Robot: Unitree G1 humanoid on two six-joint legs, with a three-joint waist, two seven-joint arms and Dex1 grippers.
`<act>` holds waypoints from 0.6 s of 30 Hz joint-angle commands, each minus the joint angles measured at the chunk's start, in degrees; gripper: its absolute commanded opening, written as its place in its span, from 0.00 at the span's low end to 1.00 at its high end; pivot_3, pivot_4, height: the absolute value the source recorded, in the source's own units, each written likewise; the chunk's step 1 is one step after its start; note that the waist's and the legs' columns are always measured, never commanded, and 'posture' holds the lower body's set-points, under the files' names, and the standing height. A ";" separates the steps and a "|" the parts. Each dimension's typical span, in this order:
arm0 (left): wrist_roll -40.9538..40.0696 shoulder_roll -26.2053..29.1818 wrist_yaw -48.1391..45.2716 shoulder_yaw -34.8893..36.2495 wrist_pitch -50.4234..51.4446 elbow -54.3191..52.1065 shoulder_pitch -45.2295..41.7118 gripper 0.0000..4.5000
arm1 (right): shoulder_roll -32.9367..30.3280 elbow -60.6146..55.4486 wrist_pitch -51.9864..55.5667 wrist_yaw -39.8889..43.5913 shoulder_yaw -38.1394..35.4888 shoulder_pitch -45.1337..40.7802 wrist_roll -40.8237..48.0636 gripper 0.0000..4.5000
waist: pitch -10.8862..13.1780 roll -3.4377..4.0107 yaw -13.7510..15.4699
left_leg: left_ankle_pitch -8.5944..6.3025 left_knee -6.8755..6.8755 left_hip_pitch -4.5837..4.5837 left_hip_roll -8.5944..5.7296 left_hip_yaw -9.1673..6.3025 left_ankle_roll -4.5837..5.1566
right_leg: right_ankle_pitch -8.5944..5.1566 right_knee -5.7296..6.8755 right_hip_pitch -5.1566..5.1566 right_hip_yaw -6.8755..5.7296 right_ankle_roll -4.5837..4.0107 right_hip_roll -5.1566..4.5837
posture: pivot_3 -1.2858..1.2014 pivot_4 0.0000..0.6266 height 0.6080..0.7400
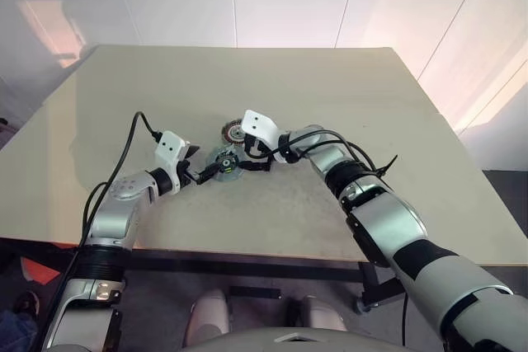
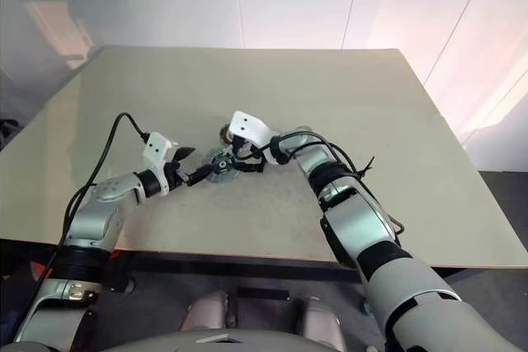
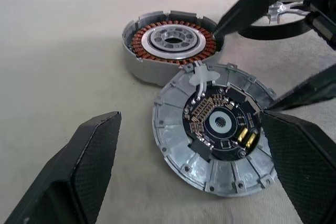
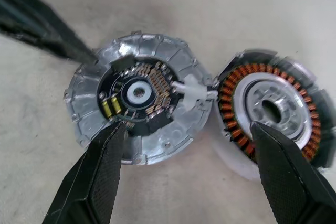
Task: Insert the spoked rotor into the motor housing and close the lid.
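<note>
The motor housing [image 3: 170, 45] sits on the table, its ring of copper windings facing up. Against it lies the lid [image 3: 218, 127], a grey disc with its dark circuit side up; a white connector [image 3: 202, 74] bridges the two. The spoked rotor [image 3: 277, 10] lies just beyond, partly hidden behind the right gripper's black fingers [image 3: 247, 3]. My left gripper [image 3: 189, 171] is open, one finger on each side of the lid's near edge. My right gripper [image 4: 191, 182] is open too, above the lid [image 4: 139, 98] and housing [image 4: 273, 111], holding nothing.
The beige table [image 1: 330, 96] stretches wide behind and to the right of the parts. Both grippers [image 1: 202, 162] [image 1: 241, 161] crowd the same small spot near the table's middle front. A black cable [image 1: 132, 133] loops from the left wrist.
</note>
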 commanded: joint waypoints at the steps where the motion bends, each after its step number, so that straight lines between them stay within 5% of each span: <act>1: -0.75 0.26 0.26 0.60 0.22 -2.88 -0.45 0.99 | 0.69 2.12 -1.21 -0.64 -1.79 -2.66 -0.30 0.96 | 0.00 0.00 0.00 | 0.00 0.00 0.00 0.00 0.00 0.00 | -0.01 0.00 0.00 0.00 -0.01 0.00 | 0.52 0.00 1.00; 14: -0.54 0.16 0.49 0.27 1.39 -3.44 -0.48 0.99 | 1.40 7.69 1.15 -3.89 -3.81 -3.83 -2.68 0.96 | 0.00 0.01 0.02 | 0.00 0.01 0.02 0.01 0.01 -0.01 | -0.01 0.04 0.00 0.00 -0.02 0.00 | 0.52 0.00 1.00; 18: -0.43 -0.22 1.09 0.09 1.59 -3.72 -0.28 1.00 | 1.43 7.80 1.36 -3.91 -3.50 -3.65 -3.85 0.75 | 0.00 0.01 0.05 | 0.01 0.01 0.03 0.01 0.01 -0.02 | -0.01 0.06 0.00 0.01 -0.02 0.00 | 0.52 0.00 1.00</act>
